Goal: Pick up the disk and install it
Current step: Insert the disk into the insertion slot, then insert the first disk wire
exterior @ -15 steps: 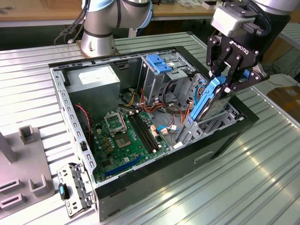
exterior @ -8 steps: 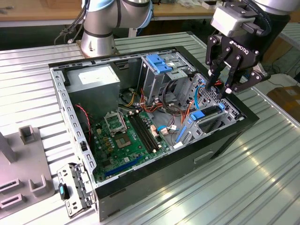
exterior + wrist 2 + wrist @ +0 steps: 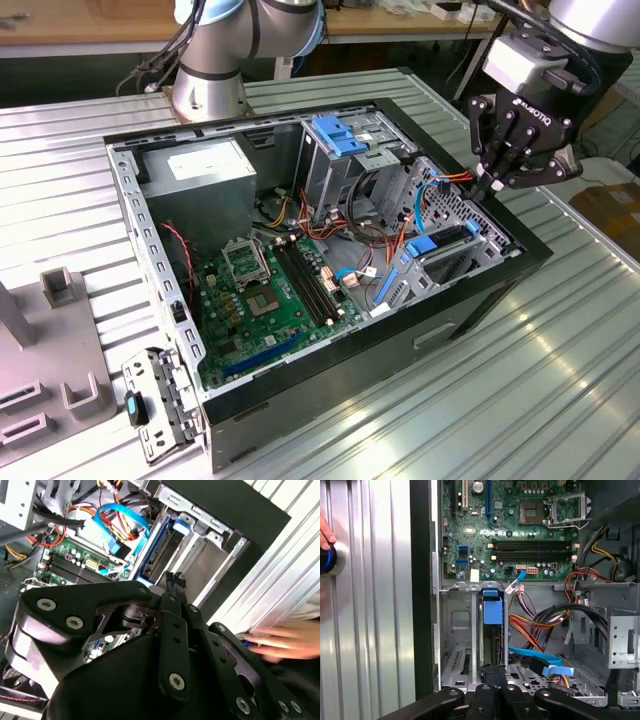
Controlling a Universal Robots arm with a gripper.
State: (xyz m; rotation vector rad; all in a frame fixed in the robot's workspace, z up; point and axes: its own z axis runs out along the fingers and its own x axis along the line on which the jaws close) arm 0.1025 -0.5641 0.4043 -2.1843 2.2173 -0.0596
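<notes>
The disk [image 3: 492, 611] stands on edge in a slot of the metal drive cage [image 3: 455, 625] at the front of the open computer case. Its blue rail and tab face up, and it also shows as a blue strip in the cage in the exterior view [image 3: 440, 240] and the second wrist view [image 3: 157, 545]. My gripper [image 3: 487, 187] hangs just above the cage at the exterior view's right. Its black fingers [image 3: 492, 672] are pressed together with nothing between them. The fingertips [image 3: 173, 577] sit a short way above the disk's upper edge, apart from it.
The case [image 3: 330, 240] lies open on a ribbed metal table [image 3: 520, 380], with motherboard [image 3: 520, 525], cables and a blue data cable [image 3: 545, 660] near the cage. A person's hand [image 3: 325, 530] rests on a blue-ringed button beside the case. Grey fixtures [image 3: 60, 380] stand at the exterior view's left.
</notes>
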